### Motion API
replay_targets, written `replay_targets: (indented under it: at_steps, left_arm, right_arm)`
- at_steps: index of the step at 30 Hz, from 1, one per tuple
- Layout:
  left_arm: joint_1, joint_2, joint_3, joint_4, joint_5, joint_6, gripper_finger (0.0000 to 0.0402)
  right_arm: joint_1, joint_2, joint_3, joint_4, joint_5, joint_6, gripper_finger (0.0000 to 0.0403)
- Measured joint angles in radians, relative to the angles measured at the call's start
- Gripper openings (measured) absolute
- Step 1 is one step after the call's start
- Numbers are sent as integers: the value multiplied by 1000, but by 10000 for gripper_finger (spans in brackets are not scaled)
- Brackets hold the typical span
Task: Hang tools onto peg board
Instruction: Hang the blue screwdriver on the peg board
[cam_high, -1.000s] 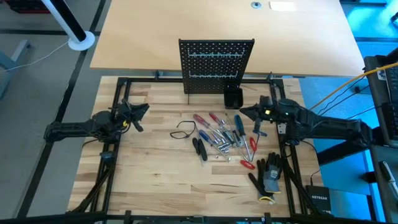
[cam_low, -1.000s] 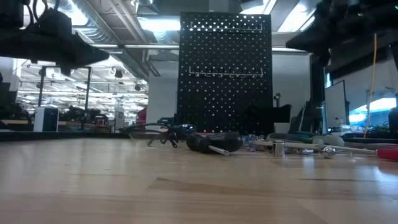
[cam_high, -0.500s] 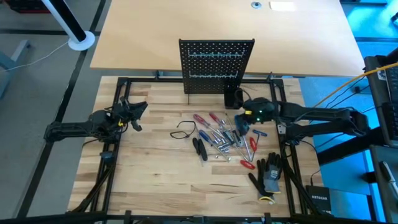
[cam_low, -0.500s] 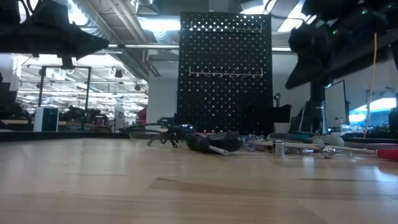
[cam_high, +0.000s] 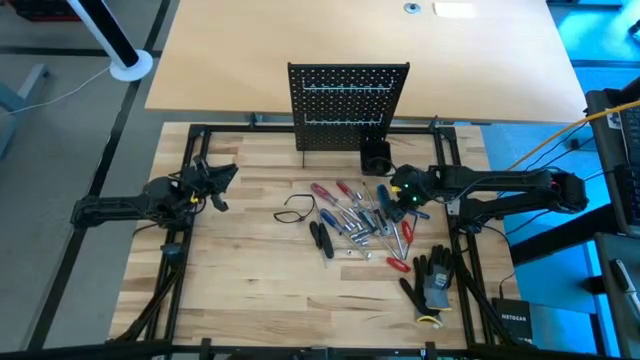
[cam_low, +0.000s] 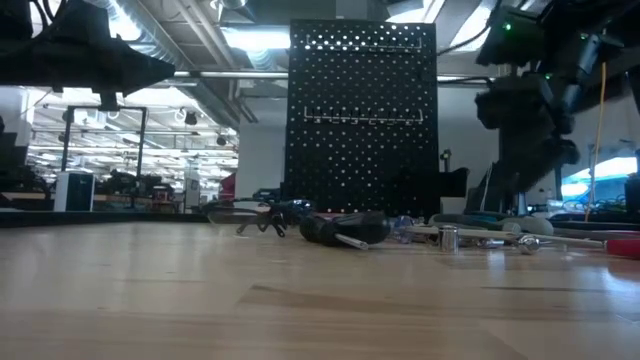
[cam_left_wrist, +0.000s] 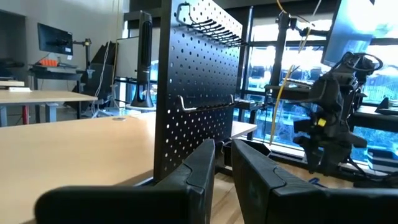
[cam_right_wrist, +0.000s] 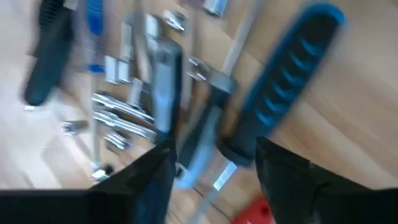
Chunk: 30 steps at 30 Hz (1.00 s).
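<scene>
1. The tools (cam_high: 360, 222) lie in a loose heap on the wooden table (cam_high: 250, 290), in front of the peg board (cam_high: 348, 105); among them are screwdrivers with red and blue handles, thin metal shafts and small silvery bits; two black-handled screwdrivers lie at the heap's left edge, and a pair of black-framed glasses lies just left of them.
2. The peg board is a black upright panel dotted with rows of small holes; in the left wrist view it carries a row of hooks near its top and a metal rail across its middle; nothing hangs on it.
3. A small black cup (cam_high: 375, 157) stands at the board's foot on its right side; black gloves (cam_high: 432, 281) lie well apart from the heap, toward the table's near right corner.
4. The right gripper (cam_high: 398, 195) hangs over the right edge of the heap, pointing down at it; its fingers (cam_right_wrist: 149, 180) are spread wide with nothing between them; directly under the gap its wrist view shows a blue-handled screwdriver (cam_right_wrist: 283, 81), beside a grey-handled tool (cam_right_wrist: 163, 78); that view is blurred, so whether the fingertips touch the tools cannot be told.
5. The left gripper (cam_high: 222, 182) waits well to the left of the heap, above the table; its fingers (cam_left_wrist: 199, 171) stand nearly pressed together with only a thin gap, holding nothing.
</scene>
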Motion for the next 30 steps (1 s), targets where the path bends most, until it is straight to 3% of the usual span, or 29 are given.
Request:
replay_targets:
  at_steps: [6, 26, 30]
  left_arm:
    - [0, 0, 0, 2, 0, 2, 45]
    - [0, 0, 0, -54, -1, 26, 45]
    - [0, 0, 0, -56, -1, 10, 45]
  right_arm:
    - [0, 32, 0, -17, 91, 40, 254]
    - [1, 267, 2, 96, 91, 77, 254]
    - [1, 273, 1, 113, 103, 74, 238]
